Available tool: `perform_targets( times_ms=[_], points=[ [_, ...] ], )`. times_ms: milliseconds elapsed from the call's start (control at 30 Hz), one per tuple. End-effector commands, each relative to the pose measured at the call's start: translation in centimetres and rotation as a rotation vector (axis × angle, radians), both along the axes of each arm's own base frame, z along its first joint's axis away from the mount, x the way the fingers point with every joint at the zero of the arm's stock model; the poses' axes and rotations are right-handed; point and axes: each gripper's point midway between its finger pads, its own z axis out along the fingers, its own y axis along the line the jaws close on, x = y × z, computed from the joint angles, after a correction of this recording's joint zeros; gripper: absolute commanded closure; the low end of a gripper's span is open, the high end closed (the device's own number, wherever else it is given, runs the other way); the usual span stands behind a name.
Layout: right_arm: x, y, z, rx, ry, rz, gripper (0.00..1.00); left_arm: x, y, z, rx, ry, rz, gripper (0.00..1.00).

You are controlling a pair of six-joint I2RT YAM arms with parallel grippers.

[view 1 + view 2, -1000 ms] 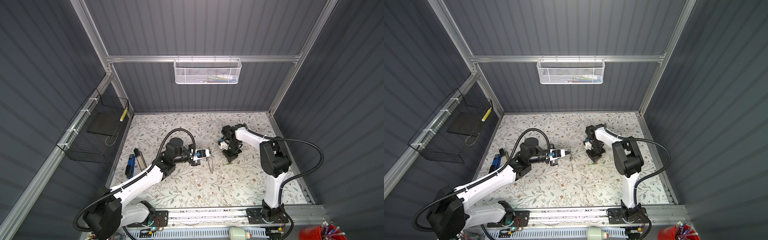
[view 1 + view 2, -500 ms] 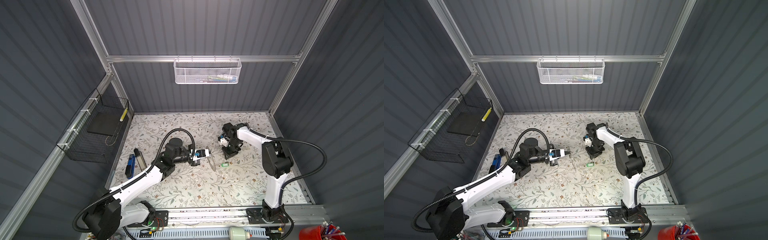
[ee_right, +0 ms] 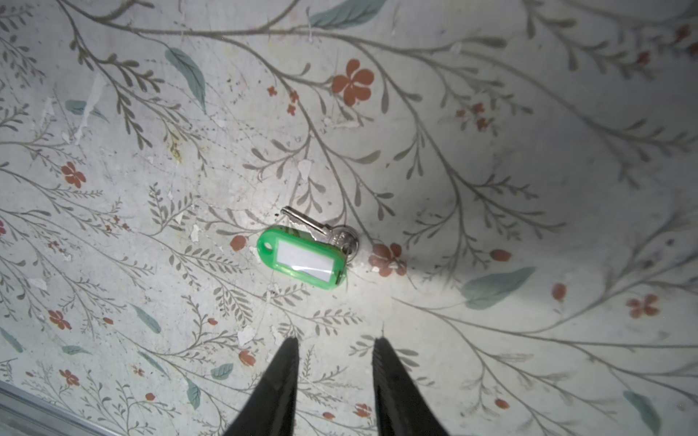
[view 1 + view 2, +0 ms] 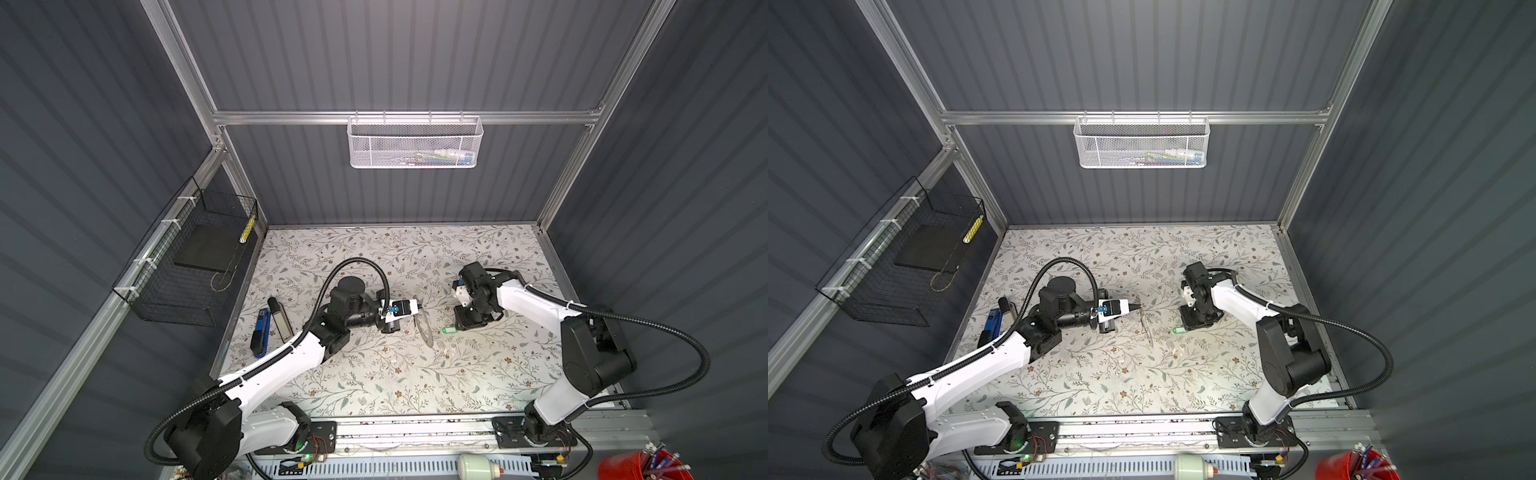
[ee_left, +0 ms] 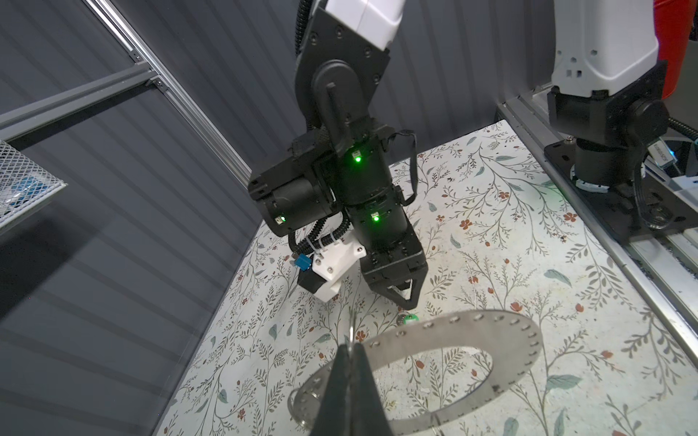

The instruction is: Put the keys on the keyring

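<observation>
None of the keys is on the keyring [image 5: 523, 341] yet, as far as I can see. My left gripper [image 5: 353, 353] is clamped on the rim of the grey perforated keyring, holding it up on edge over the floral mat [image 3: 528, 188]. The green key tag [image 3: 302, 258] lies flat on the mat, joined through a small split ring [image 3: 349, 241] to a silver key [image 3: 304, 220], near the keyring but apart from it. My right gripper [image 3: 336, 341] hangs over them, jaws parted and empty. I judge that the pickup and the threading are both left to do.
</observation>
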Motion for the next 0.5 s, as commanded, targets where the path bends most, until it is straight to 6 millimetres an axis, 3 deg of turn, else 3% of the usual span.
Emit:
perform_targets(
  times_ms=[0, 467],
  points=[
    [1.2, 0.7, -0.3, 0.037, -0.064, -0.065, 0.64, -0.2, 0.0, 1.0, -0.035, -0.017, -0.019, 1.0],
    [1.3, 0.3, -1.8, 0.002, -0.055, -0.112, 0.72, -0.4, 0.2, 0.9, -0.03, -0.018, -0.014, 1.0]
  ],
)
